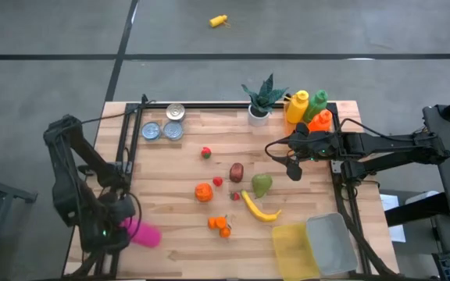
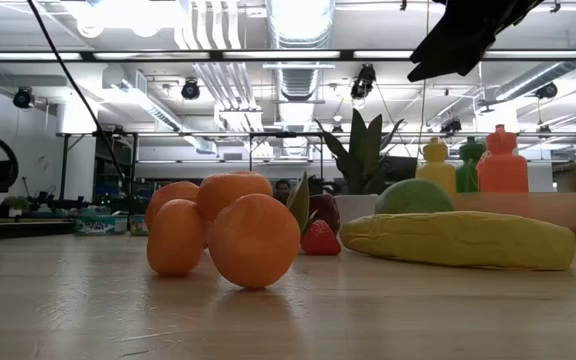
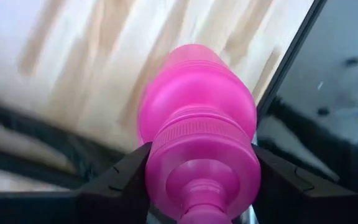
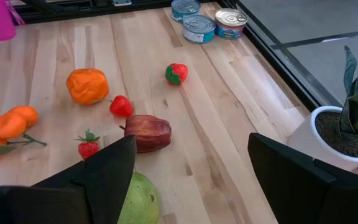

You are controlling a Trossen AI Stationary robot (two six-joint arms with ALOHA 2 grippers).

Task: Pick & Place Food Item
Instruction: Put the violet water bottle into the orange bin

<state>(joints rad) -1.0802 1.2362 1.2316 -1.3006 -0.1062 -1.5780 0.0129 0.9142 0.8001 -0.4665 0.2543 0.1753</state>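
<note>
A pink bottle point(image 1: 145, 234) is at the table's near left corner, with my left gripper point(image 1: 123, 225) shut on it. In the left wrist view the bottle point(image 3: 194, 106) fills the space between the two fingers, its cap end toward the camera. My right gripper point(image 1: 294, 168) hangs open over the table's right half, above a green pear point(image 4: 138, 199) and a dark red fruit point(image 4: 149, 132). An orange point(image 1: 203, 191), a banana point(image 1: 260, 209), tangerines point(image 1: 219, 225) and strawberries point(image 1: 218, 182) lie on the wood at mid-table. My left gripper pinches the bottle between its two fingers point(image 3: 120, 180) at the ribbed collar point(image 3: 197, 146) just below the cap, one finger on each side. The fingers slant steeply down along the bottle. The body points away from the gripper toward the tabletop. I cannot tell whether its bottom rests there.
Three tins point(image 1: 166, 127) stand at the far left. A potted plant point(image 1: 260, 100) and yellow, green and orange bottles point(image 1: 307, 109) stand at the far right. A yellow tub point(image 1: 294, 250) and a clear one point(image 1: 330, 243) sit at the near right. Black frame rails point(image 1: 127, 156) run along both sides.
</note>
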